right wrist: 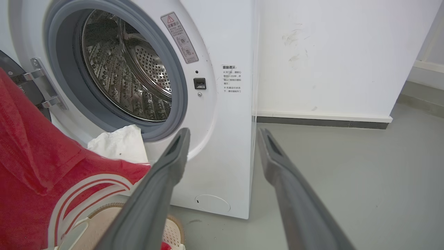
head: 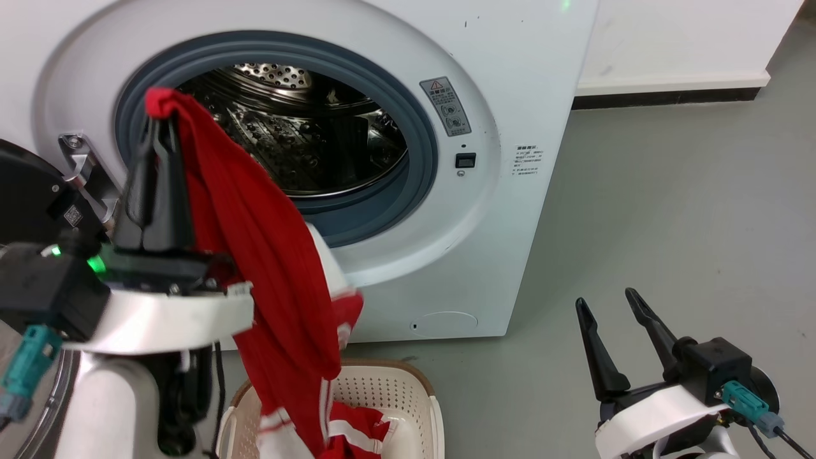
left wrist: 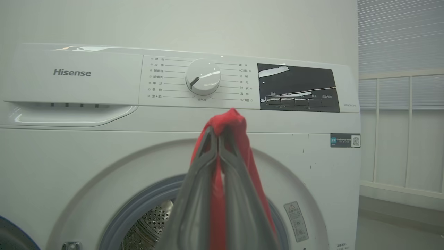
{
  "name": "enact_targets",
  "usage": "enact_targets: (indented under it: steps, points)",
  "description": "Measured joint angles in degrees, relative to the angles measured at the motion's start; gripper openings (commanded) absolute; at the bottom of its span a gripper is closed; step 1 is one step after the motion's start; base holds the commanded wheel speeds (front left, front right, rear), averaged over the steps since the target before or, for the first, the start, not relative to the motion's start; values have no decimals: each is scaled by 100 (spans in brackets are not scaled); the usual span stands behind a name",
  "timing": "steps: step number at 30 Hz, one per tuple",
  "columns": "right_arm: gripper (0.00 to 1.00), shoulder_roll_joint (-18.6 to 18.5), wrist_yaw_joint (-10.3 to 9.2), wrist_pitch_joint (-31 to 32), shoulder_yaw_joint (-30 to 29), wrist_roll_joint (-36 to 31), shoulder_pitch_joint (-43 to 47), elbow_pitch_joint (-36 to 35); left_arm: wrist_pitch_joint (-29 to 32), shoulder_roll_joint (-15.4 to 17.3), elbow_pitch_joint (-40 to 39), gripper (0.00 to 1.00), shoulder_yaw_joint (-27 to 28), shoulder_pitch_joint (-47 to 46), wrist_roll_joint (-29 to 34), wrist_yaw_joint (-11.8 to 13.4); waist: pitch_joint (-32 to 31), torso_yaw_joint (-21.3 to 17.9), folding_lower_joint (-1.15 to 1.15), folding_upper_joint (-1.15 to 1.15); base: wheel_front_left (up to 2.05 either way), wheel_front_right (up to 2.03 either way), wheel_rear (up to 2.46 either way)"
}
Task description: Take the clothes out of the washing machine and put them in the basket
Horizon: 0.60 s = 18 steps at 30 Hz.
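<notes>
the clothes [head: 268, 255] are red with white stripes, and they hang as one long piece from the left gripper [head: 159, 124]. its two fingers are pressed together on a bunched top corner of the fabric, and a red tuft pokes out past the tips. the pinch sits in front of the upper left part of the washing machine [head: 510, 127] opening. from there the fabric drapes down and to the right, across the lower left of the grey ring [head: 421, 153], and its striped lower end reaches down into the basket [head: 389, 390]. a white part of the fabric shows behind the red, just below the ring's lower edge. more red cloth with white bands lies folded in the bottom of the basket.

the basket stands on the floor [head: 669, 223] just in front of the machine, below the opening. the steel drum [head: 306, 127] shows through the ring. the door [head: 25, 185] is swung open to the left on its metal hinge [head: 83, 159].

the right gripper [head: 605, 298] is low at the right, well apart from the clothes and the basket, its fingers spread apart with nothing between them, over bare floor.

in the left wrist view the dial [left wrist: 203, 76] and a dark display panel [left wrist: 298, 86] sit above the pinched fabric.
</notes>
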Motion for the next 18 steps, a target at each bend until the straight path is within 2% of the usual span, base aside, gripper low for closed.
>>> enact_targets:
  steps: [5,9,14,18]
  points:
    - [100,0,0,24,5,-12,-2,-52,100,-162,-164,0,-131,728,-121,100,104,24,0,0,0,0,0]
    - [100,0,0,22,5,-37,-55,-86,104,-339,20,0,-203,1335,-182,263,235,34,0,0,0,0,0]
    - [100,0,0,21,-16,-53,-147,-120,-93,-514,798,0,-231,1787,-322,365,465,51,0,0,0,0,0]
    - [100,0,0,13,37,-70,-306,-133,-319,-561,1812,0,-240,1813,-474,281,712,57,0,0,0,0,0]
